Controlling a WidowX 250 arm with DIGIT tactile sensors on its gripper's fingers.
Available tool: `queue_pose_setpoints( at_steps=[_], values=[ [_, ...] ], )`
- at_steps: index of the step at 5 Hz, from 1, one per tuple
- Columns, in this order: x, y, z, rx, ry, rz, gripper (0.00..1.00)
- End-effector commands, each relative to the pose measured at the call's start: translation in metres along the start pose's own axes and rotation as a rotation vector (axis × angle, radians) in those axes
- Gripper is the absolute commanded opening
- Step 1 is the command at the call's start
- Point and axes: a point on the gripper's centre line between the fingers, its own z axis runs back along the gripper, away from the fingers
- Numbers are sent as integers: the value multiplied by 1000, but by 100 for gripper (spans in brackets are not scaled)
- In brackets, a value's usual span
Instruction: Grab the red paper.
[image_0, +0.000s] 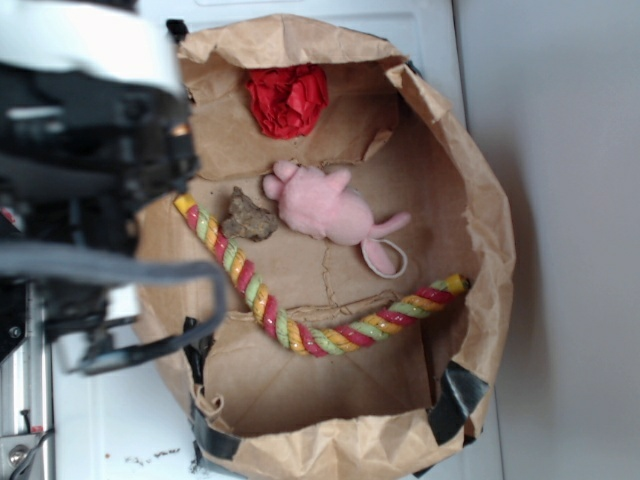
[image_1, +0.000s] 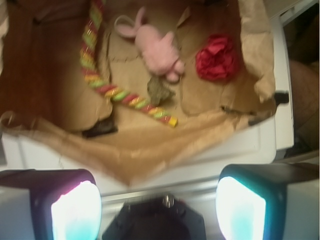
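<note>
The red paper (image_0: 288, 100) lies in the upper middle of the exterior view, inside a wide, flattened brown paper bag (image_0: 480, 200) whose torn walls stand up around it. It sits against the bag's far wall, on a raised fold of brown paper, apart from everything else. In the wrist view it shows at the upper right.

Below it in the exterior view lies a pink plush mouse (image_0: 330, 205), near but not touching. Left of the mouse is a small brown lump (image_0: 248, 216), and a twisted rope (image_0: 300, 325) of red, yellow and green curves across the bag's floor.

The gripper (image_1: 159, 205) hangs outside the bag, over the white counter (image_1: 240, 145) at its left edge, well apart from the wad. Its jaws are spread wide and hold nothing; the two pale pads (image_1: 75, 212) show at the bottom corners of the wrist view.

The wad looks very light, soft and springy: thin, wrinkled sheet bunched into a rose-like ball. It will likely crush under the jaws rather than resist, so a firm close matters more than a gentle one. Being so light, it could skid or roll if nudged from one side. The best hold seems to be straight down over its middle, the jaws straddling the thickest part, clear of the brown wall behind.
</note>
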Motion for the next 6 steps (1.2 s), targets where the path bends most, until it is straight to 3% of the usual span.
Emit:
queue_pose_setpoints(
  at_steps=[1, 2, 3, 4, 6],
  values=[
    [40, 3, -13, 42, -154, 235, 100],
    [57, 0, -34, 89, -167, 383, 100],
    [61, 3, -46, 136, -217, 562, 100],
    [64, 6, -58, 119, -199, 677, 100],
    [64, 2, -64, 131, -192, 705, 100]
  ],
)
